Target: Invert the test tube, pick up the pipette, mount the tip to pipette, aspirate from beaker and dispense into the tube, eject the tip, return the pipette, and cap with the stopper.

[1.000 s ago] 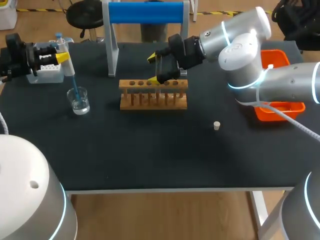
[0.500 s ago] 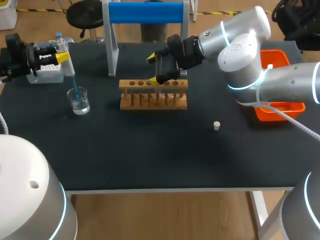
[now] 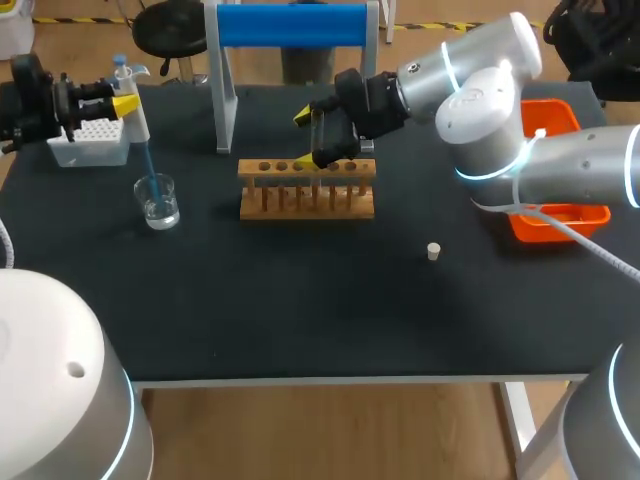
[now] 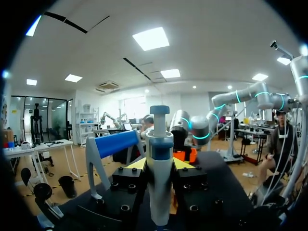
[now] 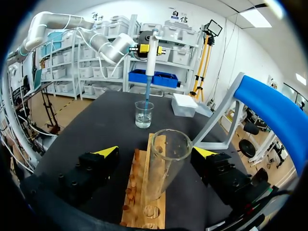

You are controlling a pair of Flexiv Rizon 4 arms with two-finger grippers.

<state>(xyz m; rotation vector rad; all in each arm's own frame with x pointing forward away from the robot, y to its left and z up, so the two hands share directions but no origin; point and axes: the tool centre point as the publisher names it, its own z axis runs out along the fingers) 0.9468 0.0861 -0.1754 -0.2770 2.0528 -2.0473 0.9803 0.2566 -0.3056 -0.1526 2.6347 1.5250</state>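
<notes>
The small white stopper (image 3: pixel 433 251) lies nearest on the black desk (image 3: pixel 300 320), alone, at about 4 o'clock from the wooden test tube rack (image 3: pixel 307 190). At 9 o'clock from the rack stands the glass beaker (image 3: pixel 159 203), holding a little clear liquid. The blue pipette tip (image 3: pixel 150 172) reaches down into it. The pipette (image 4: pixel 159 178) hangs upright, clamped between the fingers of the left claw (image 4: pixel 160 164). At 11 o'clock from the beaker sits the white tip box (image 3: pixel 88 143). The right claw (image 5: pixel 155 153) hovers over the rack's middle, its fingers apart on either side of the test tube (image 5: pixel 162 168) and not touching it. The tube stands in a rack hole, mouth up. At 3 o'clock from the rack, by the desk's edge, is an orange bin (image 3: pixel 580 215). At 12 o'clock rises a blue-topped stand (image 3: pixel 290 25).
</notes>
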